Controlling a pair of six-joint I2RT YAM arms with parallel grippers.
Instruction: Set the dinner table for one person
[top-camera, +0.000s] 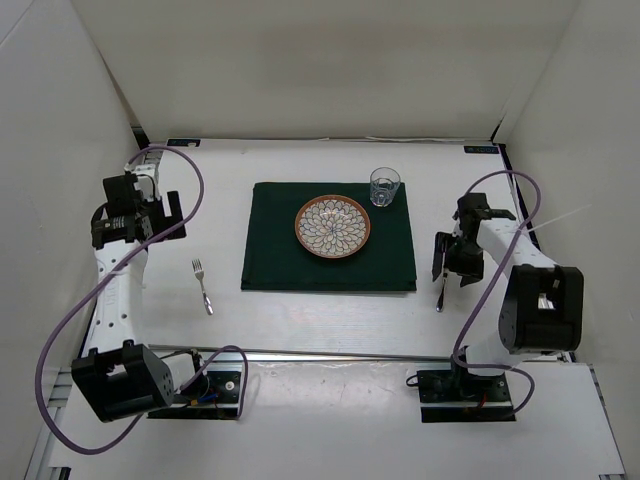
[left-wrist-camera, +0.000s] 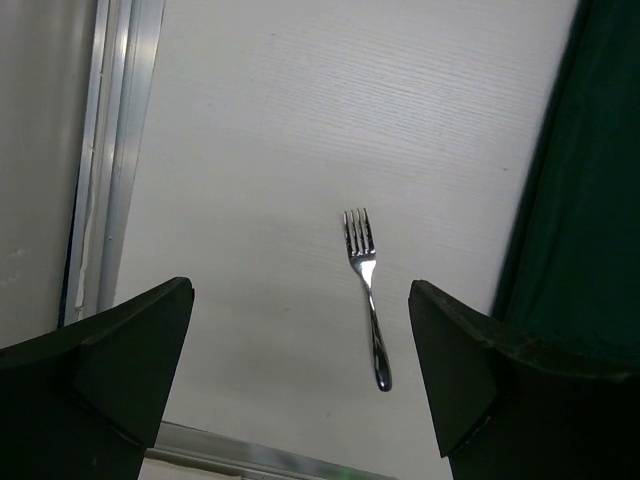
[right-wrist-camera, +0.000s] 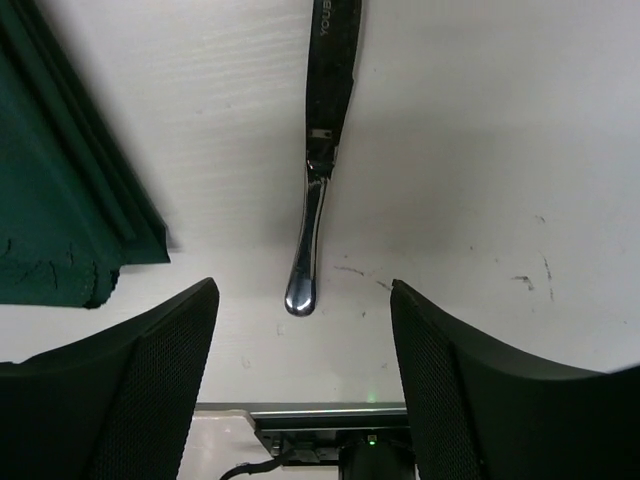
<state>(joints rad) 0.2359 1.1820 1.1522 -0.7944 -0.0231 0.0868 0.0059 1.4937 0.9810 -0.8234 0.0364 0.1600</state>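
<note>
The dinner table is a wide white top. On it lies a dark green mat with a patterned plate at its middle and a clear glass at its far right corner. A fork lies left of the mat, tines pointing away. Back-left of the fork, my left gripper hangs open and empty. A knife lies right of the mat. My right gripper hovers over it, open; the handle end lies below the gap between the fingers.
White walls enclose the table on three sides. A metal rail runs along the near edge, with both arm bases on its near side. The mat's edge shows right of the fork in the left wrist view, and its corner left of the knife.
</note>
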